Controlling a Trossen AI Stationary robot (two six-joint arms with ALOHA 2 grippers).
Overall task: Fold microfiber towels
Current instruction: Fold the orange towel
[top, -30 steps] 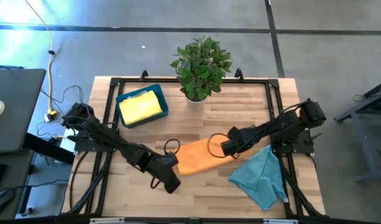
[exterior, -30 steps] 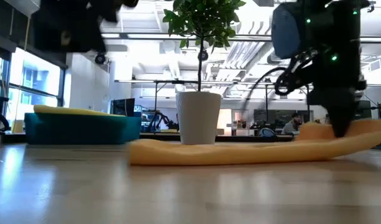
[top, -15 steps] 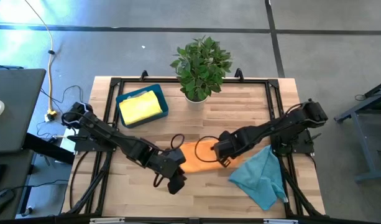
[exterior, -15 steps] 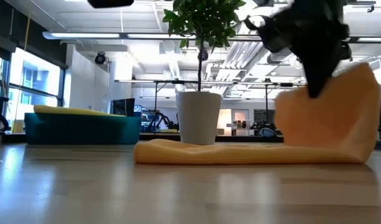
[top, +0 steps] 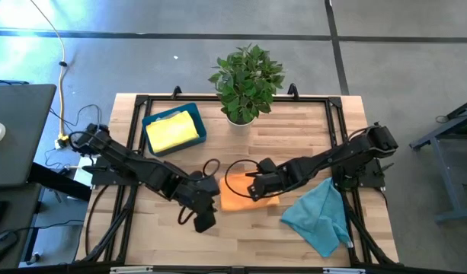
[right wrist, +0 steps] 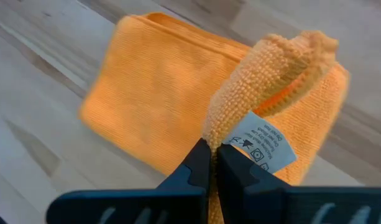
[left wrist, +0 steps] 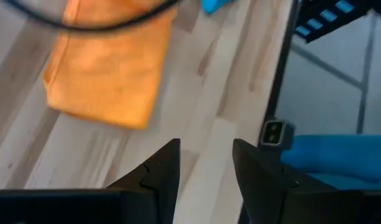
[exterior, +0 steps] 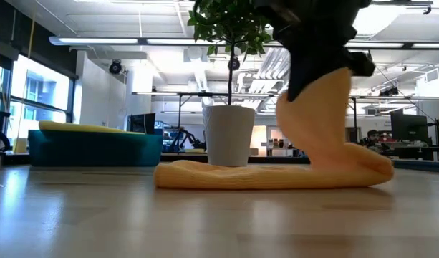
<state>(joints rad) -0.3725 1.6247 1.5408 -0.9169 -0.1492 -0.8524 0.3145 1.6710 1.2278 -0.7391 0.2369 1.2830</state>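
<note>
care tag (right wrist: 260,144) on orange towel (right wrist: 159,112), print seemingly illegible

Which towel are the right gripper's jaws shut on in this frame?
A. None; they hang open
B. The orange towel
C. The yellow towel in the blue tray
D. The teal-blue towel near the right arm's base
B: the right gripper is shut on an edge of the orange towel by its white label, lifting that edge over the part lying flat on the table.
</note>
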